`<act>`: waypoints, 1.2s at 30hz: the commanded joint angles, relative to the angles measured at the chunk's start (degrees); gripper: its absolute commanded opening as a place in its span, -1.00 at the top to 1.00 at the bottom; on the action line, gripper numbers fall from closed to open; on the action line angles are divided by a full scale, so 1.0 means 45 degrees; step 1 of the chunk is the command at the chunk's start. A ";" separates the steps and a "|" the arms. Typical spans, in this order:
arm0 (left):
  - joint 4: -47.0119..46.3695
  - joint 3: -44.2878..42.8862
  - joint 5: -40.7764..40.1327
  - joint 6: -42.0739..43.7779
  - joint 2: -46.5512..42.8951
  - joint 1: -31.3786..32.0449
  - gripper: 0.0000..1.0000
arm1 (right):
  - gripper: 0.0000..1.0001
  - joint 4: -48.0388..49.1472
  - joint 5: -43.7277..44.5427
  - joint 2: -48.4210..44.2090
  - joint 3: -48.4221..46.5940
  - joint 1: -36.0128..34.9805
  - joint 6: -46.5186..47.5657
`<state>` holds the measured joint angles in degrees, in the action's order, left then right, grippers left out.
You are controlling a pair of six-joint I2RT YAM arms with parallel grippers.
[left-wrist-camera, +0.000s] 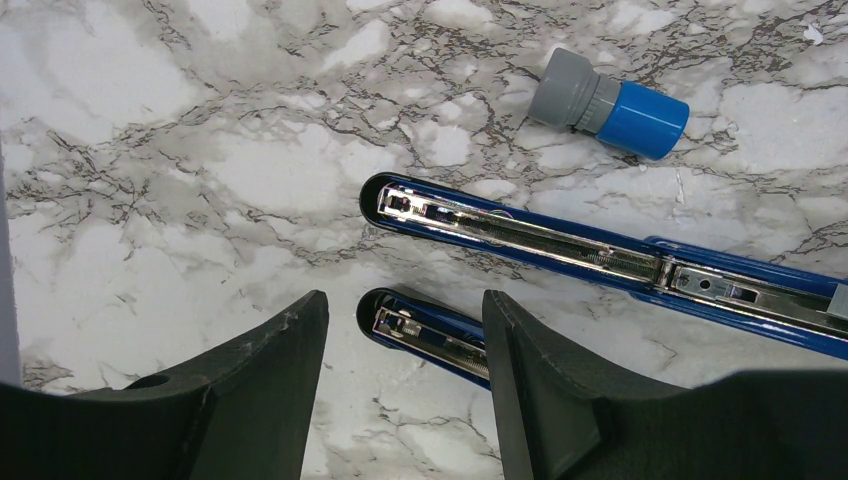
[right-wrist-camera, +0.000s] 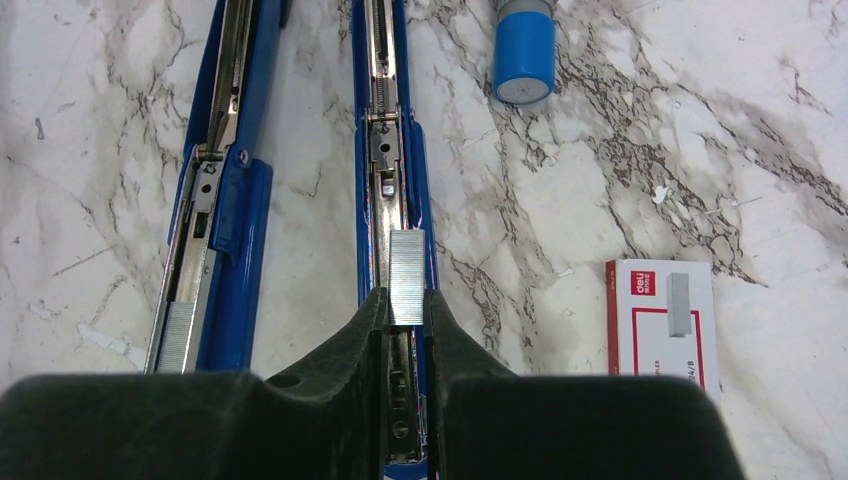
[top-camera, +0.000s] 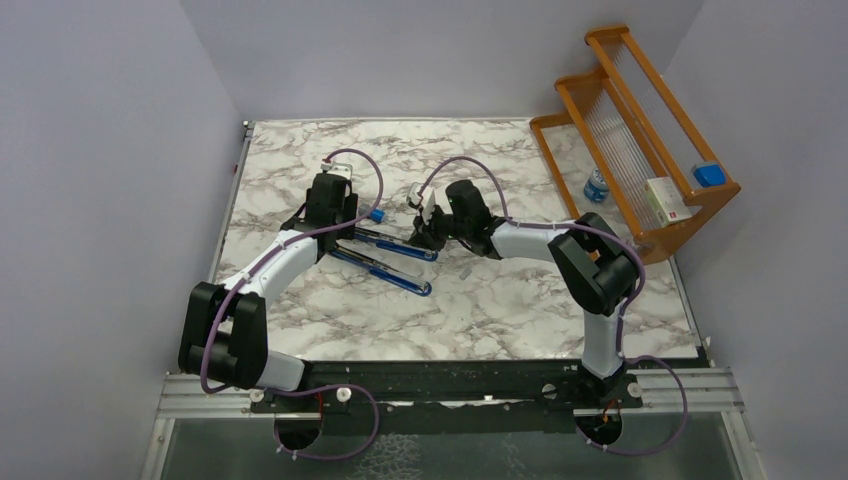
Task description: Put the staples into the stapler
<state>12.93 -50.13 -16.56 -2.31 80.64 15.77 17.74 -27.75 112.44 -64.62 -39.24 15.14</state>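
Note:
Two long blue staplers lie open side by side on the marble table. My right gripper (right-wrist-camera: pixel 405 297) is shut on a silvery strip of staples (right-wrist-camera: pixel 407 272), held right over the metal channel of the right-hand stapler (right-wrist-camera: pixel 384 130). Another strip (right-wrist-camera: pixel 178 335) sits in the left-hand stapler (right-wrist-camera: pixel 232 200). The white staple box with a red label (right-wrist-camera: pixel 661 325) lies to the right. My left gripper (left-wrist-camera: pixel 405 305) is open, with the rounded end of the nearer stapler (left-wrist-camera: pixel 415 328) between its fingers, untouched. The farther stapler (left-wrist-camera: pixel 560 245) runs past it.
A small grey cylinder with a blue cap (left-wrist-camera: pixel 610 104) lies just beyond the staplers. An orange wire rack (top-camera: pixel 640 130) stands at the back right, holding a white and red box (top-camera: pixel 668 200) and a blue item (top-camera: pixel 708 174); a small bottle (top-camera: pixel 597 185) stands beside it.

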 commanded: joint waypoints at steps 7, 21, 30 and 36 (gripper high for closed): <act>-0.0099 -0.0367 -0.0071 0.0079 -0.0087 0.0016 -0.22 | 0.99 -0.0417 0.0230 0.0310 -0.0333 0.0069 0.0315; -0.0086 -0.0388 -0.0071 0.0073 -0.0088 0.0031 -0.22 | 0.98 -0.1018 0.0169 0.0327 -0.0466 0.0070 0.0542; -0.0091 -0.0388 -0.0071 0.0068 -0.0108 0.0031 -0.22 | 0.99 -0.0862 -0.0164 -0.0318 -0.0498 0.0069 0.0451; -0.0099 -0.0384 -0.0071 0.0073 -0.0122 0.0030 -0.22 | 0.99 -0.0965 -0.0400 -0.0274 -0.0630 0.0071 0.0364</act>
<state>12.93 -50.13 -16.56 -2.31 80.64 15.77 14.79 -27.88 112.79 -65.63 -39.24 16.58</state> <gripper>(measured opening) 0.613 0.164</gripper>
